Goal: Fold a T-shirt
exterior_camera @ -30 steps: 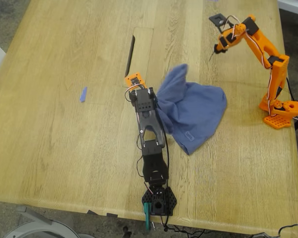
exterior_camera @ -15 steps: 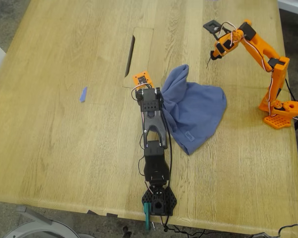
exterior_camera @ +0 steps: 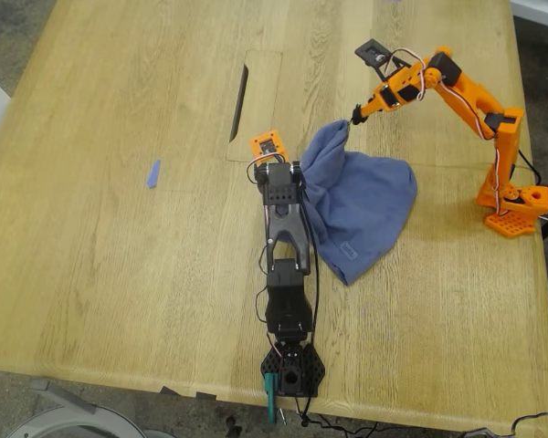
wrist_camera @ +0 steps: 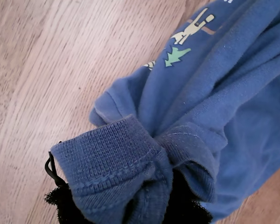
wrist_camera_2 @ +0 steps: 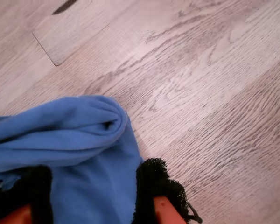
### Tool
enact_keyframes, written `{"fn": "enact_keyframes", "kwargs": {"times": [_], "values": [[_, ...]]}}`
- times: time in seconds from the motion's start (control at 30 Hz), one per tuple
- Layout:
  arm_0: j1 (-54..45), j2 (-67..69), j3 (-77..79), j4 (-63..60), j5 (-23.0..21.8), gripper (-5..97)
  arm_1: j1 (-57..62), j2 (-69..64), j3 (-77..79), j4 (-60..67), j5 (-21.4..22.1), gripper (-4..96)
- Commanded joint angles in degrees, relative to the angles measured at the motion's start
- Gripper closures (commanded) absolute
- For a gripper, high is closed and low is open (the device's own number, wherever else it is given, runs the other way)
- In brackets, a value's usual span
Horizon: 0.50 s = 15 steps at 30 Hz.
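Observation:
The slate-blue T-shirt (exterior_camera: 361, 205) lies bunched in a heap on the wooden table, right of centre in the exterior view. My first gripper (exterior_camera: 295, 179), on the black arm, is shut on a ribbed hem fold (wrist_camera: 116, 158) at the heap's left edge in that view. The small green-yellow print (wrist_camera: 177, 56) shows in the first wrist view. My second gripper (exterior_camera: 354, 117), on the orange arm, is at the heap's raised far tip. Its black-padded fingers (wrist_camera_2: 154, 186) stand open, one on each side of the blue cloth (wrist_camera_2: 74, 140).
A small blue tape scrap (exterior_camera: 152, 173) lies on the table at the exterior view's left. A dark slot (exterior_camera: 239, 102) cuts the tabletop behind the black arm. The orange base (exterior_camera: 516, 205) stands at the exterior view's right edge, the black base (exterior_camera: 292, 370) at the near edge.
The orange arm has swung down and to the exterior view's left, from above bare table to the shirt's far tip. The black arm has shifted slightly right with the cloth.

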Motion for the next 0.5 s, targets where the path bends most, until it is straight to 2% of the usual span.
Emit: {"fn": "enact_keyframes", "kwargs": {"times": [0.0, 0.47], "values": [[1.2, 10.2, -1.9, 0.6, -0.6, 92, -1.0, 0.4, -0.5, -0.8, 0.4, 61.0], [2.3, 16.2, 4.0, 0.9, -0.8, 92, -1.8, 0.4, 14.2, -11.8, 0.4, 64.1]]}}
